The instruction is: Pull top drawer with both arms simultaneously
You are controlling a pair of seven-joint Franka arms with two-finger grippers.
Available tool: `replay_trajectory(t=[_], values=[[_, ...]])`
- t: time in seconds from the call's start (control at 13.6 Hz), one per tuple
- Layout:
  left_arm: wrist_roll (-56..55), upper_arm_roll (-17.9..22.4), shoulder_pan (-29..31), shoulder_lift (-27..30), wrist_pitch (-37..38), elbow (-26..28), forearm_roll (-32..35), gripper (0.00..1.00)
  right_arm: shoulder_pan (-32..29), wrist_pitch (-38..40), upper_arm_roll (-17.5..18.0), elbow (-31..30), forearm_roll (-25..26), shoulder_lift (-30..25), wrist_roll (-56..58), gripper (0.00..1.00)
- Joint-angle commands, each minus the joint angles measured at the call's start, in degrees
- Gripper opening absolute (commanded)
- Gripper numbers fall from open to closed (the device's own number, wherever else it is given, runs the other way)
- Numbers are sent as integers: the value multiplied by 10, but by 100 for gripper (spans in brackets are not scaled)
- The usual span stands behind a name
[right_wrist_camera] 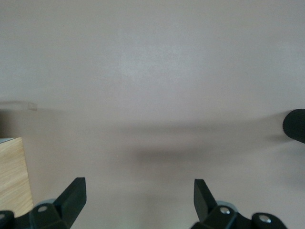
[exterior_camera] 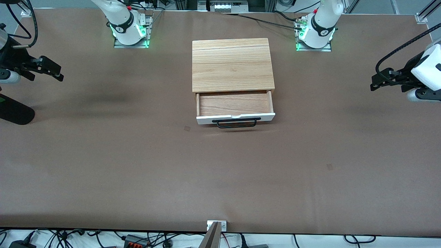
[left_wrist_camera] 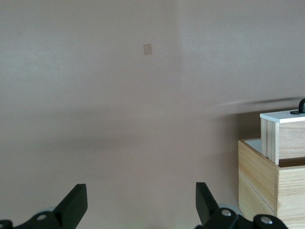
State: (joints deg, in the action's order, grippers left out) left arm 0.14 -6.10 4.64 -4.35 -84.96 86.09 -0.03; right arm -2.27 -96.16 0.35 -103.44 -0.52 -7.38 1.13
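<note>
The light-wood cabinet [exterior_camera: 232, 63] stands mid-table between the arm bases. Its top drawer [exterior_camera: 235, 118] is pulled out toward the front camera and shows its reddish-brown inside, white front panel and black bar handle [exterior_camera: 236, 123]. My left gripper [exterior_camera: 373, 82] is open and empty above the mat at the left arm's end of the table, well apart from the drawer. My right gripper [exterior_camera: 58, 74] is open and empty at the right arm's end. The left wrist view shows its open gripper [left_wrist_camera: 141, 191] and the drawer [left_wrist_camera: 286, 138] side-on. The right wrist view shows its open gripper [right_wrist_camera: 139, 186] and a cabinet corner [right_wrist_camera: 12, 176].
A black cylindrical object [exterior_camera: 15, 112] lies at the right arm's end of the table, nearer the front camera than the right gripper; it also shows in the right wrist view [right_wrist_camera: 295, 125]. Brown mat [exterior_camera: 220, 179] covers the table, with small dark patches [exterior_camera: 187, 128].
</note>
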Motion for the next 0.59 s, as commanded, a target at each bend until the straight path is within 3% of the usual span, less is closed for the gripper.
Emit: replay_trajectory(t=[0.0, 0.51], values=[[-3, -2, 9, -5, 7, -10, -17, 100, -5, 14, 8, -12, -8, -19, -7, 100], [-3, -2, 9, -5, 7, -10, -17, 100, -6, 34, 13, -11, -7, -19, -16, 100]])
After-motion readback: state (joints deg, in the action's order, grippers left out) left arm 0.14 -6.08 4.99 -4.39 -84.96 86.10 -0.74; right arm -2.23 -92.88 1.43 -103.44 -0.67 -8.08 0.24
